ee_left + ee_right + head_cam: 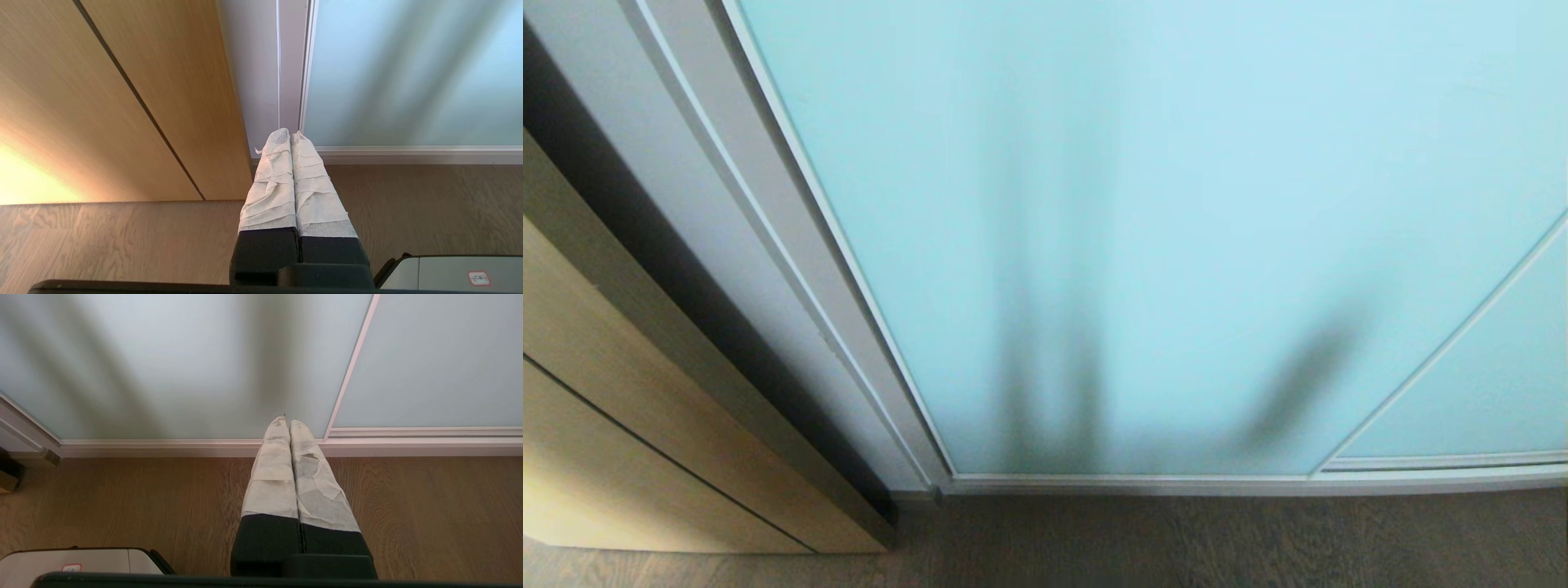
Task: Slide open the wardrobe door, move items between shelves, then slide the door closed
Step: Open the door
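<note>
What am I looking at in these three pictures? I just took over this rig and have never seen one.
It is a two-armed robot on wheels. The head camera looks down at the closed sliding wardrobe door, frosted aqua glass, with a wooden cabinet front on the robot's left and a wood floor below. The other two pictures come from cameras on the wrists. The left gripper points toward the door's frame edge; the right gripper points at the glass. Both have cloth-wrapped fingers, pressed shut, holding nothing. No shelves or items show yet.

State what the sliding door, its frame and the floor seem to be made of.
Door: apparently frosted glass, pale aqua, matte; shadows show soft and blurred. Frame: probably metal, thin, silver-white, smooth. Floor: wood or wood-look laminate, with visible grain.
</note>
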`<state>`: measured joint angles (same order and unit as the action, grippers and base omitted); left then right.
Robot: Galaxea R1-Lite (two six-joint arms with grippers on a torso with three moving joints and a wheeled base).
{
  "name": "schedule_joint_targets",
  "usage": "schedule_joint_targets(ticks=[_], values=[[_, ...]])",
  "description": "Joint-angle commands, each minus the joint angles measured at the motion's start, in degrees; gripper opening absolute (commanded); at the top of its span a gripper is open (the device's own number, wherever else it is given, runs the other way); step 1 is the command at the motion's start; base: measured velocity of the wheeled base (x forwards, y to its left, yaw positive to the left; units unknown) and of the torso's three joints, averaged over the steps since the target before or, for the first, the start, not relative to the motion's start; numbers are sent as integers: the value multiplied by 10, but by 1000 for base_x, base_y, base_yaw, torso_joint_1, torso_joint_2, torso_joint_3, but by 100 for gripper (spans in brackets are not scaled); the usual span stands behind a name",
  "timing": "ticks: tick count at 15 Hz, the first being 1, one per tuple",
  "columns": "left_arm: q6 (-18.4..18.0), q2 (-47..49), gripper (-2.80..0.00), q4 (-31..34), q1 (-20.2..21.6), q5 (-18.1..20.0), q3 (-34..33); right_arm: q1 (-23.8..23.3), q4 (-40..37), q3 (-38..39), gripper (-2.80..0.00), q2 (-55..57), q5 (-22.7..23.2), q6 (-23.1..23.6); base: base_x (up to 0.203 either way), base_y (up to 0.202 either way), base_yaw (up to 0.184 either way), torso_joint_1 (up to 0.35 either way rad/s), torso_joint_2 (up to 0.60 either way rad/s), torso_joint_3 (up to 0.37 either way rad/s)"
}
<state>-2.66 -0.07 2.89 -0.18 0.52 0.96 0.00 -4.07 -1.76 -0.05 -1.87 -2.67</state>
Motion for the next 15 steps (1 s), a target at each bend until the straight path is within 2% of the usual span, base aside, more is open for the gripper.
schedule_joint_targets(ticks=[1,10,12,15], values=[[0,1,-280,0,0,0,0,0,6,2,-280,0,-1,-1,0,0,0,0,0,0],[0,1,-280,0,0,0,0,0,3,-1,-280,-1,-5,-1,0,0,0,0,0,0],[-1,1,-280,0,0,0,0,0,-9,-67,-280,17,-6,1,0,0,0,0,0,0],[-1,1,-280,0,0,0,0,-1,-71,-237,-280,79,-15,29,0,0,0,0,0,0]])
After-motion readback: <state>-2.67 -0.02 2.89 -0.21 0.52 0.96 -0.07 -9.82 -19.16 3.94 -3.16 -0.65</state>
